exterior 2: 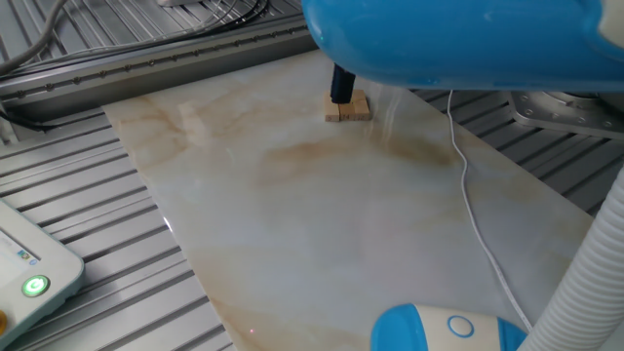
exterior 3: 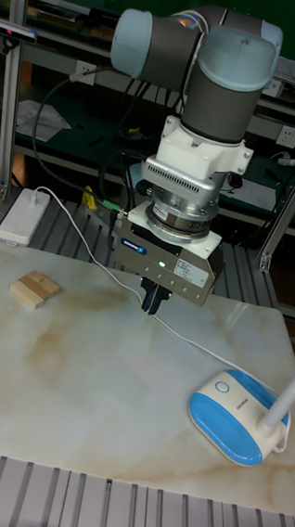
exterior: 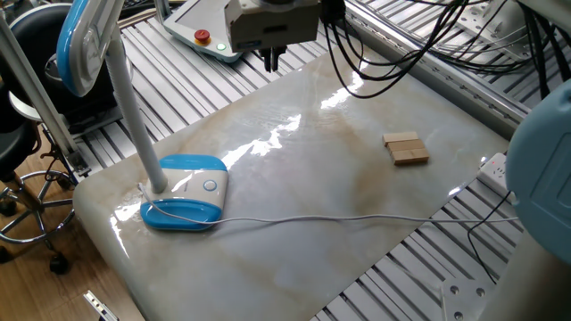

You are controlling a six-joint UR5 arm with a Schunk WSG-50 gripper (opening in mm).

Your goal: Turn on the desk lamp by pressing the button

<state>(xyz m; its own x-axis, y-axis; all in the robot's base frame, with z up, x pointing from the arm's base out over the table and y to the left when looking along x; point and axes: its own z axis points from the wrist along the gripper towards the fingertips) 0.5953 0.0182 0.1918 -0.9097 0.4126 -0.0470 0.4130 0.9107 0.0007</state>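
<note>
The desk lamp stands at the table's near-left corner, its blue-and-white base (exterior: 183, 194) flat on the marble and its blue-rimmed head (exterior: 80, 40) up on the pale stem. The button (exterior: 209, 185) is a small round disc on the base's white top, also seen as button (exterior 3: 221, 387) and button (exterior 2: 459, 327). My gripper (exterior: 270, 61) hangs over the far side of the table, well away from the base. In the tall fixed view the gripper (exterior 3: 154, 299) has its dark fingers pressed together, holding nothing. The lamp head (exterior 2: 458, 39) hides most of the gripper (exterior 2: 341, 86) in the other fixed view.
A small wooden block (exterior: 406, 149) lies on the right part of the marble top. The lamp's thin white cord (exterior: 357, 217) runs across the table to the right. A white-and-teal pendant (exterior: 203, 37) with a red button lies beyond the far edge. Black cables hang behind the arm.
</note>
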